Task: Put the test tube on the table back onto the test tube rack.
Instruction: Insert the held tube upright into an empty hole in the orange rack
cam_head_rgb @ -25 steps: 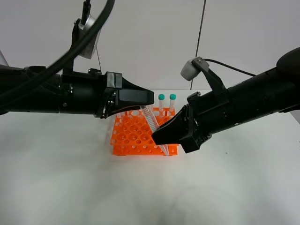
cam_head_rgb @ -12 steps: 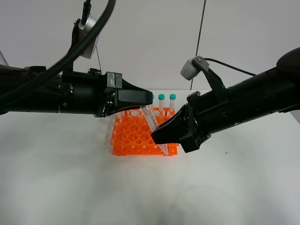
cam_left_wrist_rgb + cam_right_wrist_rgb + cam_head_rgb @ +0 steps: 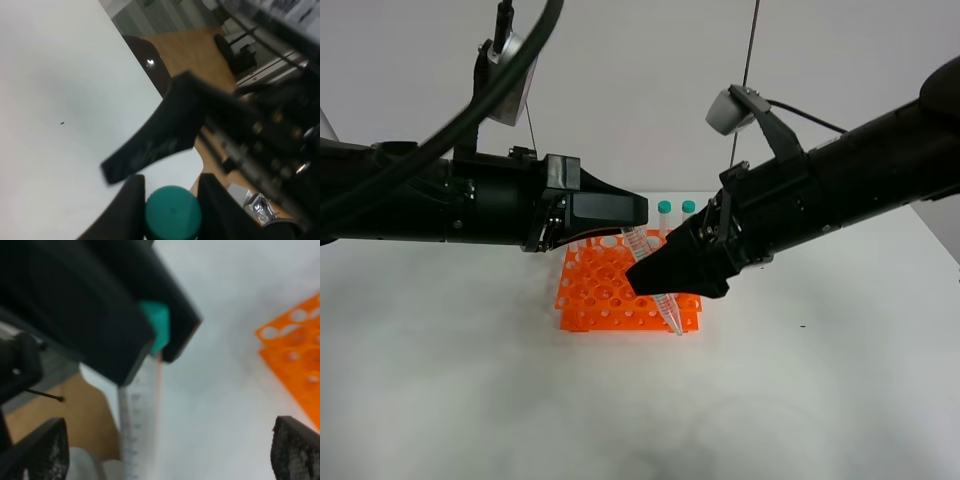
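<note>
My left gripper (image 3: 638,224) is shut on the teal cap (image 3: 172,214) of the test tube (image 3: 660,295). The clear tube slants down to the right, and its pointed tip is by the front right corner of the orange test tube rack (image 3: 602,292) on the white table (image 3: 470,380). My right gripper (image 3: 642,278) is open, with its fingers wide apart on either side of the tube's middle. In the right wrist view the tube (image 3: 141,425) hangs from the left gripper (image 3: 160,335), and the rack (image 3: 295,342) shows beside it.
Two more teal-capped tubes (image 3: 664,212) (image 3: 688,210) stand upright in the rack's back row. Both black arms meet over the rack. A grey wall stands behind the table. The table's edge and a wooden floor show in the left wrist view (image 3: 200,45).
My right arm has risen and its gripper has shifted left and up along the tube. The left arm has stayed still, and the tube has kept its slant.
</note>
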Motion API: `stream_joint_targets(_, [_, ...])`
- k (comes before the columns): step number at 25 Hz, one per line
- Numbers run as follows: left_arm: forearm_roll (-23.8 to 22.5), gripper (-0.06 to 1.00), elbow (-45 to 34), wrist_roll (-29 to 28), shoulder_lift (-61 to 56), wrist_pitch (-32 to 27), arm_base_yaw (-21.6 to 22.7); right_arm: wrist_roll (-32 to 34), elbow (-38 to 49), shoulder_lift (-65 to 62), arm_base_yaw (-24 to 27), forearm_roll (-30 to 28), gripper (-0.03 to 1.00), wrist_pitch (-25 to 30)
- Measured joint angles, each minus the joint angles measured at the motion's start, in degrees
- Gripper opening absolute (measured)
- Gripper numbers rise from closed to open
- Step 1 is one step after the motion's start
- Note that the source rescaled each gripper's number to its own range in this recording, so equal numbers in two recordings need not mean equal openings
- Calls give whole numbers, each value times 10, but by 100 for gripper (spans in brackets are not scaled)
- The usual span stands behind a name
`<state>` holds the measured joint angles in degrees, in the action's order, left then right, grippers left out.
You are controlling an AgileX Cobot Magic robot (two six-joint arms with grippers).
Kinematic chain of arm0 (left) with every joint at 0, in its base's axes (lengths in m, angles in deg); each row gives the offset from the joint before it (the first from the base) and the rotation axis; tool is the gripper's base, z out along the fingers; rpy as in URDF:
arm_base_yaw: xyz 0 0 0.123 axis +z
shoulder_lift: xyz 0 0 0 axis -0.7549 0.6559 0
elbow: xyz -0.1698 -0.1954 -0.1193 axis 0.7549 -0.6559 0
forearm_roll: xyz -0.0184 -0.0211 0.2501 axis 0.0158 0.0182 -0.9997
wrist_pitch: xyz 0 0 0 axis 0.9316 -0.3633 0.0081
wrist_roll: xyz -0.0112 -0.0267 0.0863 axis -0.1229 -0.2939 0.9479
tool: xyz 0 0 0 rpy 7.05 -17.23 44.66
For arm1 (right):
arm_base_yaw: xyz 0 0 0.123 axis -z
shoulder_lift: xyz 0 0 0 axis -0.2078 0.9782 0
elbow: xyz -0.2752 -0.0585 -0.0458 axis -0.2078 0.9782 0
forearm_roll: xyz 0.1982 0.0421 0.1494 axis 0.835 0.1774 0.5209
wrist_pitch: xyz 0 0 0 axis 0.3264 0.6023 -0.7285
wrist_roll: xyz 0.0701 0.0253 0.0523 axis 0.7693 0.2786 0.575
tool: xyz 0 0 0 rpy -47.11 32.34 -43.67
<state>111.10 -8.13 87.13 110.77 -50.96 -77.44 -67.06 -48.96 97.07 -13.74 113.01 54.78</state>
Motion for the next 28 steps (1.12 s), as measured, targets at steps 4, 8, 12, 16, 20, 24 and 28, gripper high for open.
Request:
stream_joint_targets(4, [0,0,0,0,0,2,0,106,-72,0,0,-123,88,40])
stream_joint_targets(8, [0,0,0,0,0,3,0,194,-102,0,0,-222,88,57])
stream_joint_targets(12, [0,0,0,0,0,3,0,291,-103,5,26,-291,88,58])
stream_joint_targets(16, [0,0,0,0,0,4,0,371,-103,14,74,-358,88,58])
stream_joint_targets(20, [0,0,0,0,0,4,0,435,-103,15,135,-425,88,65])
stream_joint_targets(24, [0,0,0,0,0,4,0,463,-103,28,207,-472,88,96])
stream_joint_targets(28, [0,0,0,0,0,4,0,465,-103,34,263,-481,88,150])
